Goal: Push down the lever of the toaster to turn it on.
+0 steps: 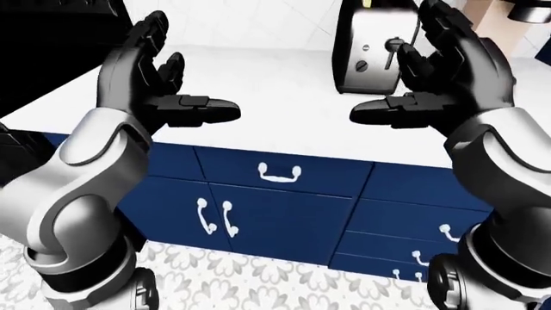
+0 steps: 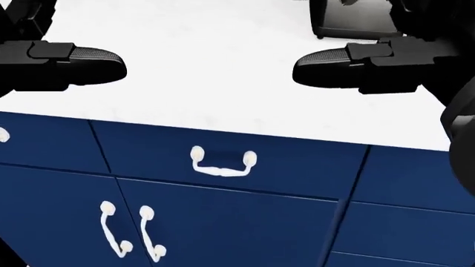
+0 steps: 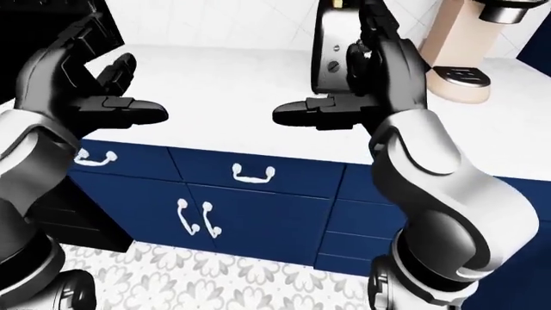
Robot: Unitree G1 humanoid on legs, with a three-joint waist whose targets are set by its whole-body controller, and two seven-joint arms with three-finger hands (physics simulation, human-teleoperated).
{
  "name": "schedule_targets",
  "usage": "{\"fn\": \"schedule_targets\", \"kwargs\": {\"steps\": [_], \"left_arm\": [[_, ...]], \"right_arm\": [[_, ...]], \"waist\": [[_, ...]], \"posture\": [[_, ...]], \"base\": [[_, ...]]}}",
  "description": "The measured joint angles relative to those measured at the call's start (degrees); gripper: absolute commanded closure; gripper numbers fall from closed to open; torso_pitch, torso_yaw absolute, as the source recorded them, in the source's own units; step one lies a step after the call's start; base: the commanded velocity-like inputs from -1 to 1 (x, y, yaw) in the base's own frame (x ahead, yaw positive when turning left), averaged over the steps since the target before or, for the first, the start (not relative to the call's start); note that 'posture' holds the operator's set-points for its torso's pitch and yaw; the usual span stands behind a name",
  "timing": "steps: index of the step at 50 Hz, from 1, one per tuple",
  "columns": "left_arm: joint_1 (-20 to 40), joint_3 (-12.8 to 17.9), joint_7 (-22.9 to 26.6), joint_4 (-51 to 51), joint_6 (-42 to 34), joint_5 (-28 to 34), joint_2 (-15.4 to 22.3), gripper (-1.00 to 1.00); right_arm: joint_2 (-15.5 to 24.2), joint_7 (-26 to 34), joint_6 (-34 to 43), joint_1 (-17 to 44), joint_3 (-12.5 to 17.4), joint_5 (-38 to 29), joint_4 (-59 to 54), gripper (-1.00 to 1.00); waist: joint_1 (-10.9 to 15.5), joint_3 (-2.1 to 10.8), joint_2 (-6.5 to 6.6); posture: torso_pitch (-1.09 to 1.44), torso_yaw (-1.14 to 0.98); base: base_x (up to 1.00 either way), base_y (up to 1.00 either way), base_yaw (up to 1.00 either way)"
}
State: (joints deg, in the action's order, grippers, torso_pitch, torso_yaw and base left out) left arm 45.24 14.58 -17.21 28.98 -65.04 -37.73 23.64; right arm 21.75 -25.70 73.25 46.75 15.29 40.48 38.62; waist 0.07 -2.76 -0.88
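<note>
Both black multi-finger hands are up over the white tabletop (image 1: pixel 276 97), palms facing each other, well apart. Left hand (image 1: pixel 159 84): fingers spread wide, holding nothing. Right hand (image 1: pixel 439 77): also fully open, empty, fingers pointing up w/ thumb out to the left. Shiny silver-and-black toaster (image 1: pixel 366 48) stands at top of left-eye view, partly behind right hand; its small lever (image 1: pixel 395 45) sits well beyond the fingertips, no contact visible. Navy cabinet fronts (image 1: pixel 284 213) w/ white handles below tabletop edge. Beige coffee machine (image 3: pixel 460 48) right of toaster.
</note>
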Motion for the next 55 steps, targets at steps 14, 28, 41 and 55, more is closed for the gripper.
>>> {"fn": "schedule_targets", "kwargs": {"steps": [14,28,41,55], "left_arm": [[0.05,1.17,-0.61,-0.13,0.33,0.88,0.57,-1.00],[0.61,0.65,-0.26,0.54,0.13,-0.17,0.36,-1.00],[-0.90,2.37,-1.34,-0.41,-0.23,1.33,0.88,-1.00],[-0.01,-0.55,0.09,0.23,-0.32,-0.82,-0.15,-1.00]], "right_arm": [[-0.33,0.61,-0.02,0.38,-0.83,0.84,0.47,-1.00],[0.22,0.33,-0.23,0.26,-0.36,-0.39,0.55,-1.00],[-1.46,2.41,0.85,0.15,-2.54,-1.56,-0.05,-1.00],[-0.82,1.08,0.08,-0.37,-0.03,-4.06,-0.21,-1.00]], "waist": [[0.23,0.36,1.96],[-0.31,-0.87,0.38],[0.55,-0.18,0.26],[0.33,-2.12,1.69]], "posture": [[0.00,0.00],[0.00,0.00],[0.00,0.00],[0.00,0.00]], "base": [[0.08,0.00,0.00],[0.06,0.00,0.00],[0.01,0.00,-0.31],[0.00,0.00,-0.41]]}}
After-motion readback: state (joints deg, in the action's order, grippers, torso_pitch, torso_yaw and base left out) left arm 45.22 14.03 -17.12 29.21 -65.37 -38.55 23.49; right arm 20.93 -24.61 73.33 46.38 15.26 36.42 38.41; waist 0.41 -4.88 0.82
